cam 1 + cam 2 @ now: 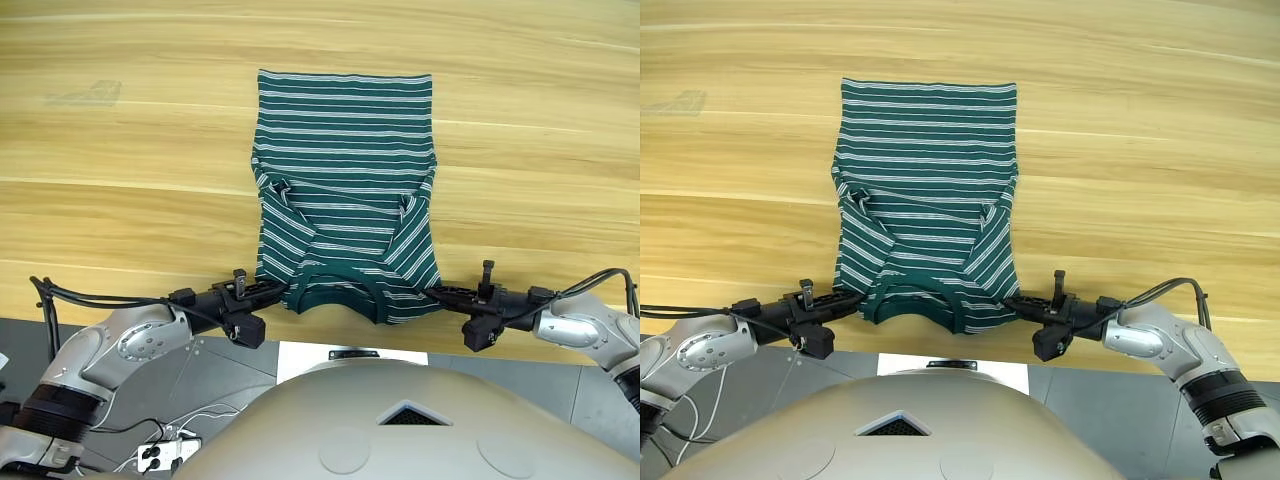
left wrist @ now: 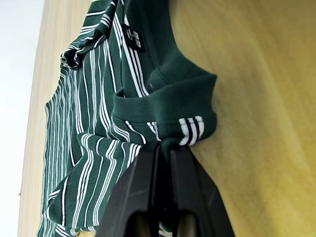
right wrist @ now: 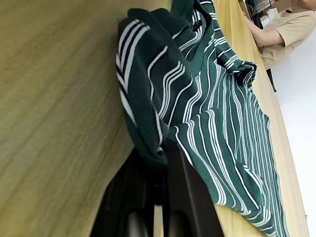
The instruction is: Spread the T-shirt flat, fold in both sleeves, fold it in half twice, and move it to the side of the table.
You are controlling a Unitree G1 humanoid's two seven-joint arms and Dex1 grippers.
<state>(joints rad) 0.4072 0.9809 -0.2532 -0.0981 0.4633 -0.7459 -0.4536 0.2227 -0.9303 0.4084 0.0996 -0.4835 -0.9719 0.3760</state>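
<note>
- While the left end effector [image 1: 278, 291] and right end effector [image 1: 433, 292] each clamp a collar-side corner, the dark green, white-striped cotton T-shirt [image 1: 345, 180] lies ahead of them on the pale wooden worktop [image 1: 120, 150].
- Best to raise both corners level and carry them forward onto the far hem.

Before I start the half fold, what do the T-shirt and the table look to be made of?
T-shirt: soft knit fabric, probably cotton jersey, matte; it creases, bunches and drapes limply, and the stripes follow every fold. Table: wood or wood-look laminate, cannot tell which; straight grain lines, smooth with a faint sheen.
</note>
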